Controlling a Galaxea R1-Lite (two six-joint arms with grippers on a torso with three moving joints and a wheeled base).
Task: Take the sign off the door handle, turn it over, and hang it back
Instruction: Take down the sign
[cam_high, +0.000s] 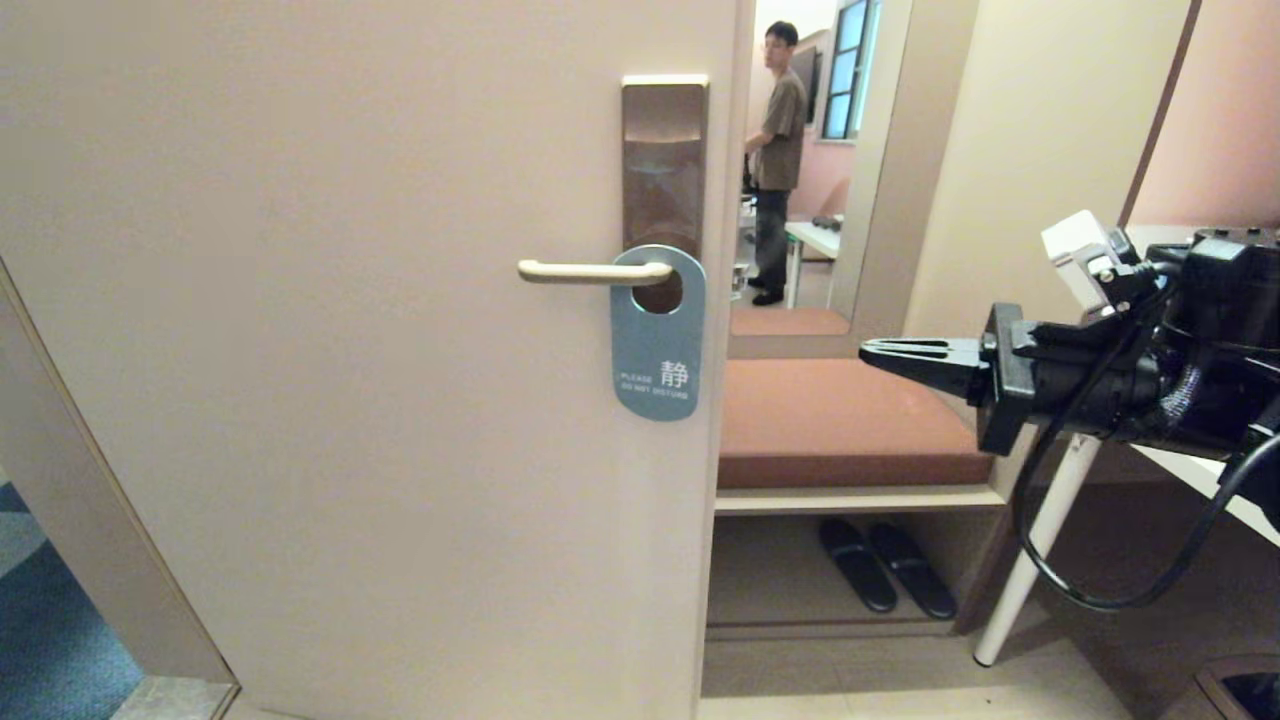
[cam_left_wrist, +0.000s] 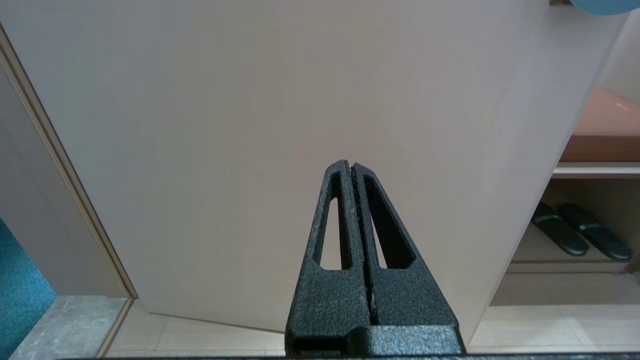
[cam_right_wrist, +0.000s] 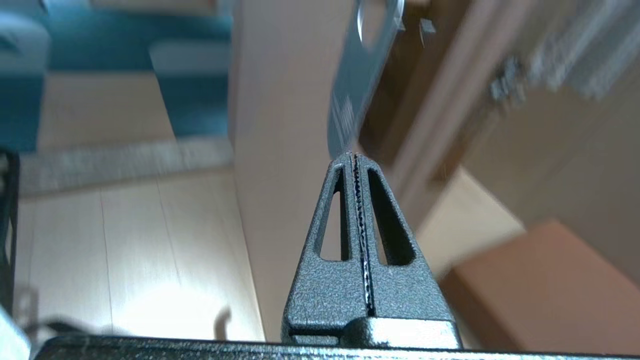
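The sign (cam_high: 657, 345) hangs on the door handle (cam_high: 590, 271), grey-blue side out with a white character. The cream-gold lever comes off a tall bronze-brown lock plate (cam_high: 664, 160) near the door's free edge. My right gripper (cam_high: 868, 350) is shut and empty, held level to the right of the door and pointing left at the sign's height, well apart from it. The right wrist view shows the sign (cam_right_wrist: 357, 87) at a slant beyond the right gripper (cam_right_wrist: 354, 156). My left gripper (cam_left_wrist: 348, 164) is shut and empty, parked low before the bare door panel; a corner of the sign (cam_left_wrist: 600, 6) shows.
A brown padded bench (cam_high: 840, 420) stands beyond the door (cam_high: 350, 380), with black slippers (cam_high: 885, 565) under it. A white table leg (cam_high: 1030, 550) stands under my right arm. A person (cam_high: 778, 160) is reflected in the mirror above the bench. Blue carpet (cam_high: 50, 640) lies at the left.
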